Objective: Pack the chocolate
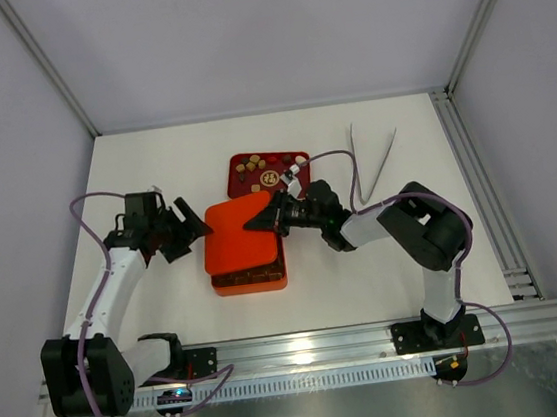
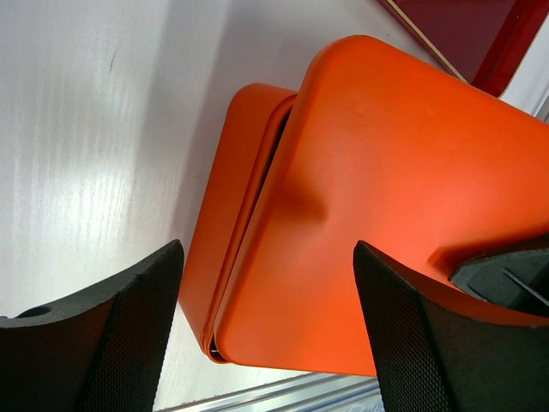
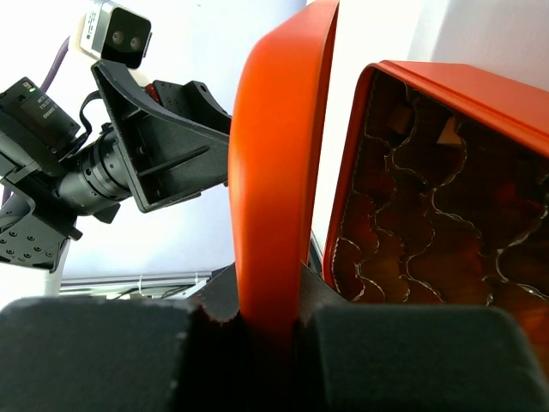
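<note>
Right wrist view: right claw [image 3: 257, 330] clamps the tilted lid [image 3: 274, 172] over the box [image 3: 360, 172], left claw [image 2: 266, 257] gaping beside it, chocolate [image 1: 257, 161] on the tray [image 1: 303, 155] behind; lid probably wants levelling, two-sided support.

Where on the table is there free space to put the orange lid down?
Bare table lies far left, beside the dark red tray, and near right, beside the orange box. Crowded: the middle, around the lid, left claw and right claw; tweezers occupy far right.
</note>
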Controlling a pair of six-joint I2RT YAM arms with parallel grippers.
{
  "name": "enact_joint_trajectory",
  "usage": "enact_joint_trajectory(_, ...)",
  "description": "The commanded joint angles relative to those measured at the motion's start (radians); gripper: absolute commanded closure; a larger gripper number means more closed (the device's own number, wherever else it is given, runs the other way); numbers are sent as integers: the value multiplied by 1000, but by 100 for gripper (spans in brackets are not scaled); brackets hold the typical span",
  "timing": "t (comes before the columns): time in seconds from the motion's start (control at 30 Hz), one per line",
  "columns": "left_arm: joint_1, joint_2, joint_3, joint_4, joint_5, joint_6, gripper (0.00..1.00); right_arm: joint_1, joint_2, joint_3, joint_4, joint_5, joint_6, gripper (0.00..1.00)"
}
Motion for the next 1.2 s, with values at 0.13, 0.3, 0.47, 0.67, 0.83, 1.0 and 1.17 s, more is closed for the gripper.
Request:
enact_joint_trajectory(0.13, 1, 11, -19, 39, 21, 8, 22, 16, 4, -13, 106, 11, 9, 96)
enact_joint_trajectory(0.3, -5, 19, -20, 47, 21, 8, 23, 18, -13, -42, 110, 8, 9, 96)
enact_joint_trajectory(0.47, -7, 29, -19, 50, 23, 13, 23, 19, -2, -54, 110, 5, 4, 93)
enact_joint_trajectory(0.67, -11, 38, -19, 56, 29, 19, 24, 18, 2, -60, 98, 7, 1, 88)
enact_joint_trajectory(0.83, -19, 63, -19, 60, 26, 28, 25, 18, -1, -69, 96, 8, 1, 81)
enact_joint_trajectory(1.0, -24, 75, -24, 66, 24, 31, 26, 16, -2, -77, 95, 8, 3, 74)
enact_joint_trajectory(1.17, -36, 97, -27, 79, 26, 36, 27, 15, -10, -96, 99, 13, 3, 74)
